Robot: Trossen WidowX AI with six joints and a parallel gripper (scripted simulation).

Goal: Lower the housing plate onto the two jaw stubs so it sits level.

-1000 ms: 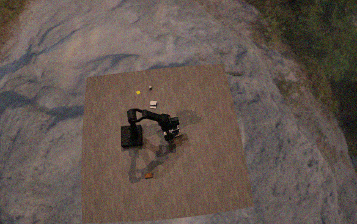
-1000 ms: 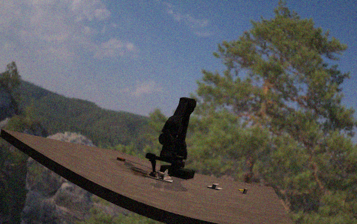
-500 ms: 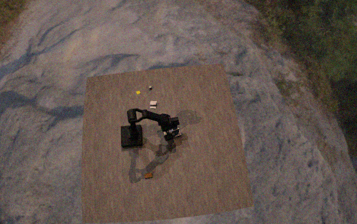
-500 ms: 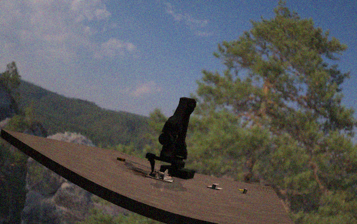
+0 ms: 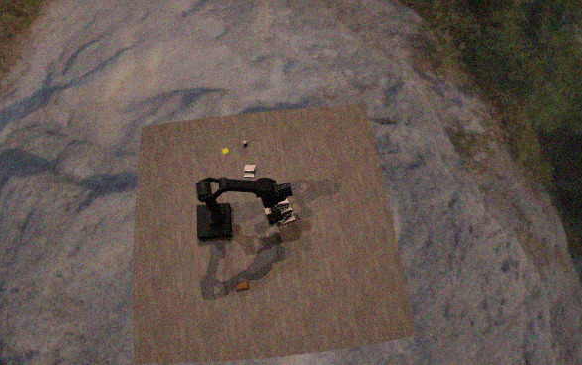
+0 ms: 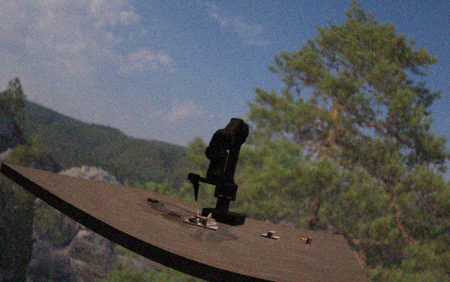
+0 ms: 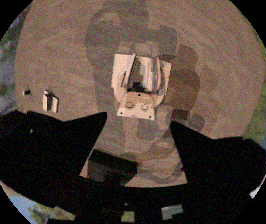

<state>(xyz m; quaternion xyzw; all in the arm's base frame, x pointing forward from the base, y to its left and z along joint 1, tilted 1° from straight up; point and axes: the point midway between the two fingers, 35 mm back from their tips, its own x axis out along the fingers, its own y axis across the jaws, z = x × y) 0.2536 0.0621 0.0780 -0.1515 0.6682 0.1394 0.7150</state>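
The pale housing plate (image 7: pixel 137 111) (image 5: pixel 268 211) lies across the rear ends of the two jaws. Two round pin ends show in its face, and it looks about level; whether it is fully closed is too small to tell. The left jaw (image 7: pixel 127 75) and right jaw (image 7: pixel 162 84) reach forward from under it, spread apart above the white base (image 7: pixel 118 66) (image 6: pixel 211 227). My gripper (image 7: pixel 140 119) is open and empty, raised above the assembly with its fingers wide to either side of the plate. In the exterior view one finger hangs well above the assembly.
A white stepped part (image 5: pixel 249 169) (image 6: pixel 270 234) (image 7: pixel 49 101), a small dark block (image 5: pixel 245 143) (image 6: pixel 309 240) (image 7: pixel 26 92) and a yellow piece (image 5: pixel 225 150) lie to one side. An orange block (image 5: pixel 242 286) (image 6: pixel 152 200) lies on the other side.
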